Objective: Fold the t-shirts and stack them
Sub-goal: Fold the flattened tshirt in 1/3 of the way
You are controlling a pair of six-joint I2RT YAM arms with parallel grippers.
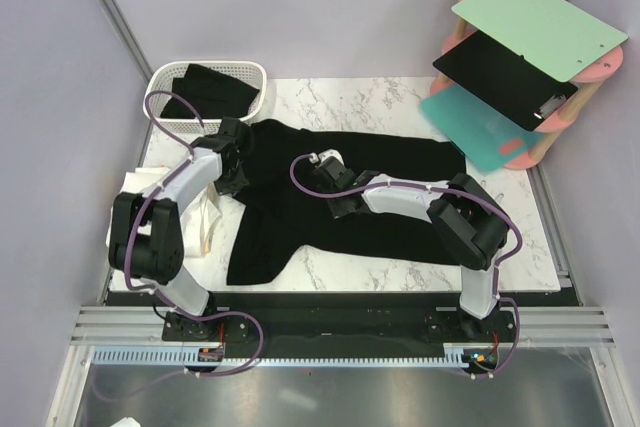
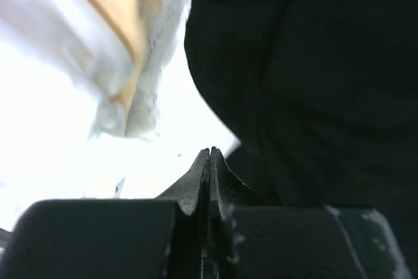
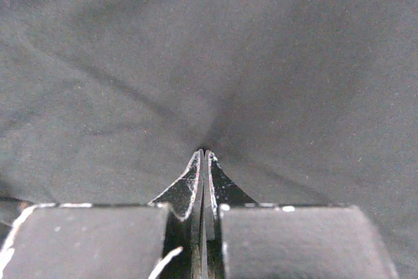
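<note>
A black t-shirt lies spread across the marble table. My right gripper sits on its middle. In the right wrist view the right gripper is shut with its tips in the black t-shirt, and creases run in to the tips. My left gripper is at the shirt's left edge. In the left wrist view the left gripper is shut with nothing between its jaws, the black t-shirt just to its right. White and cream t-shirts lie bunched at the table's left side.
A white lattice basket at the back left holds another black t-shirt. A pink rack at the back right carries a green board, a black board and a teal board. Grey walls close in both sides.
</note>
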